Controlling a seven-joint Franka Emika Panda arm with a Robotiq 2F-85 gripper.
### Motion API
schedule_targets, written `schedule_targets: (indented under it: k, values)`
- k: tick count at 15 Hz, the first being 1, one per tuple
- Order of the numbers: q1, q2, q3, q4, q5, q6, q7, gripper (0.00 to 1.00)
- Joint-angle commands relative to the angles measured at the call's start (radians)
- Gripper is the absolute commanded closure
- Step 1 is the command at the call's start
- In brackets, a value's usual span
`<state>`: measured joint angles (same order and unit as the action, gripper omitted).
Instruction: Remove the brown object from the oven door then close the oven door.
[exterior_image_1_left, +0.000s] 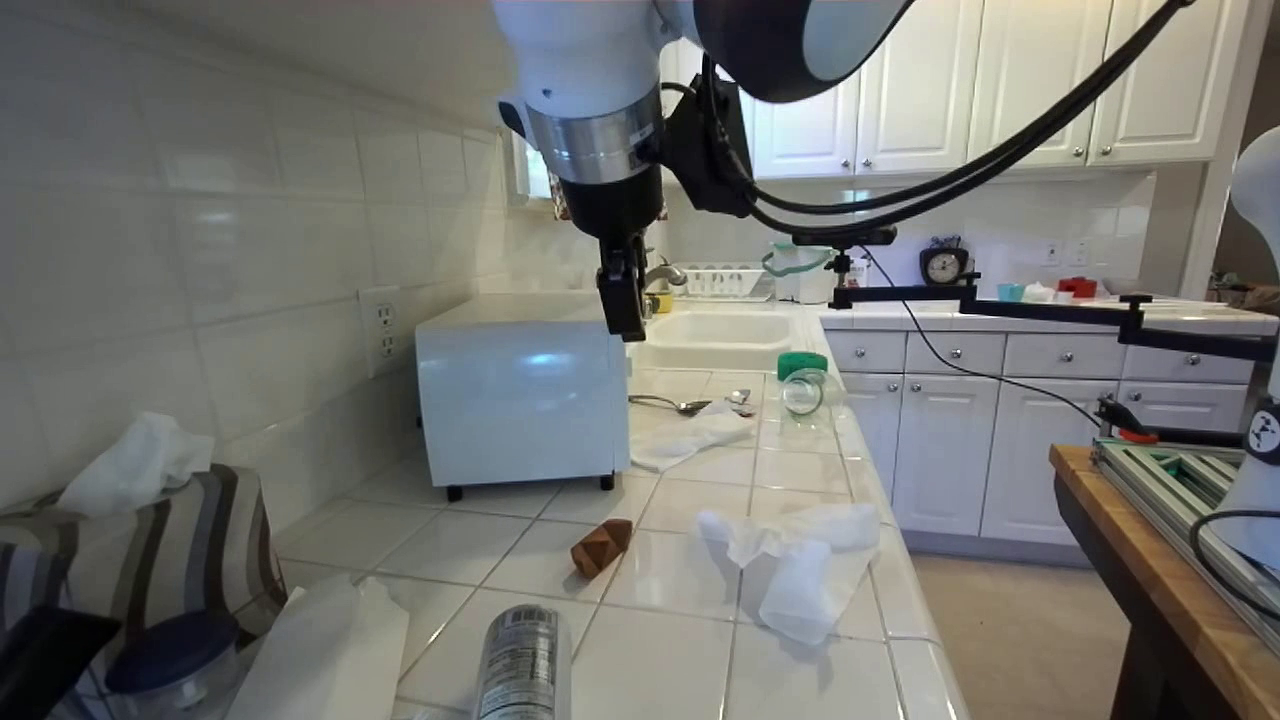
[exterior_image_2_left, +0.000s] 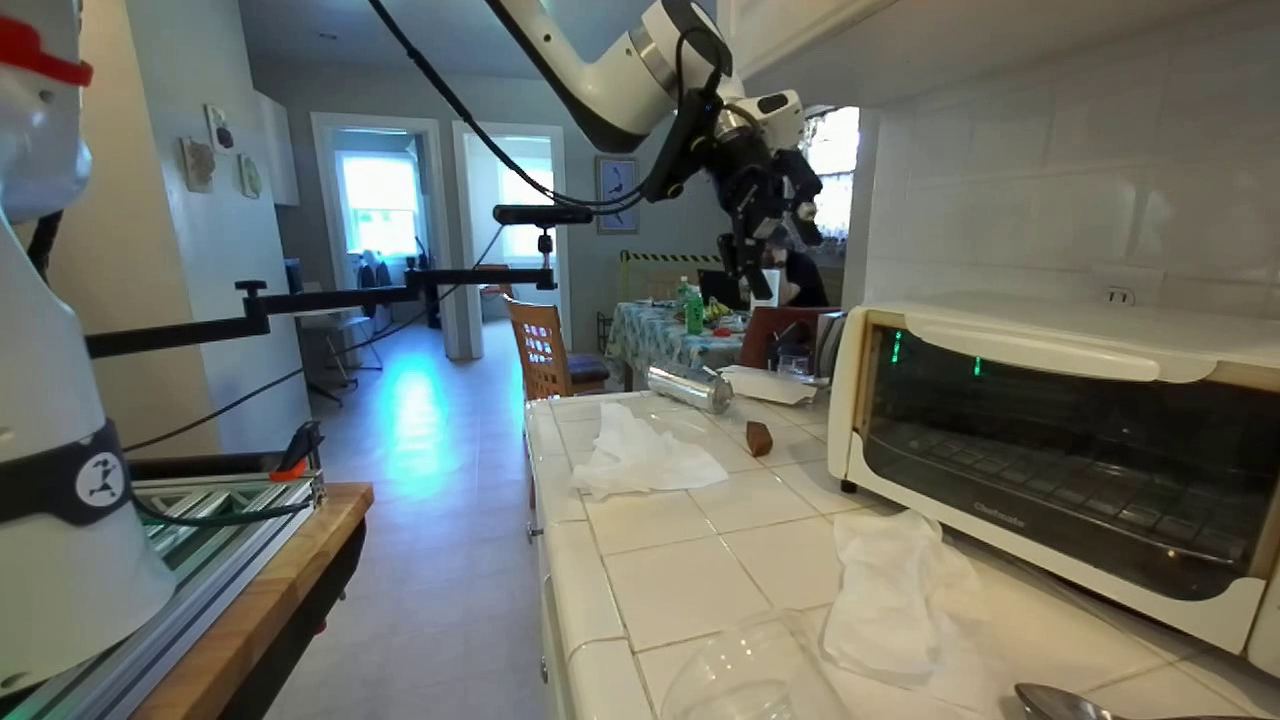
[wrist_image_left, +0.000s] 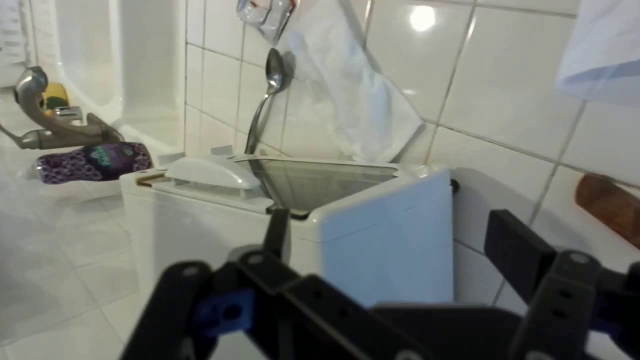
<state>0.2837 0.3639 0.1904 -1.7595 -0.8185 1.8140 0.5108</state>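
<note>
The brown object (exterior_image_1_left: 602, 547) lies on the tiled counter beside the white toaster oven (exterior_image_1_left: 525, 400). It also shows in an exterior view (exterior_image_2_left: 758, 439) and at the right edge of the wrist view (wrist_image_left: 610, 207). The oven door (exterior_image_2_left: 1040, 450) stands upright against the oven front and looks shut, its handle at the top. The wrist view shows its glass (wrist_image_left: 325, 182) at a slant. My gripper (wrist_image_left: 397, 237) is open and empty, in the air above the oven's side end. It shows in both exterior views (exterior_image_1_left: 622, 300) (exterior_image_2_left: 778, 240), touching nothing.
A shiny metal can (exterior_image_1_left: 522, 665) lies near the brown object. Crumpled white towels (exterior_image_1_left: 800, 560) (exterior_image_2_left: 890, 600), a spoon (wrist_image_left: 272, 75) and a clear jar with a green lid (exterior_image_1_left: 803, 390) lie on the counter. A purple bottle (wrist_image_left: 95, 162) and sink (exterior_image_1_left: 720, 335) are beyond the oven.
</note>
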Motion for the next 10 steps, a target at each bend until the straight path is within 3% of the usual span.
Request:
schedule_targets:
  k: [1, 5, 10]
  values:
    - [0.016, -0.032, 0.001, -0.02, 0.13, 0.001, 0.044, 0.0]
    - [0.042, -0.068, 0.005, -0.083, 0.232, 0.052, 0.121, 0.0]
    - [0.088, -0.144, 0.023, -0.207, 0.275, 0.117, 0.24, 0.0]
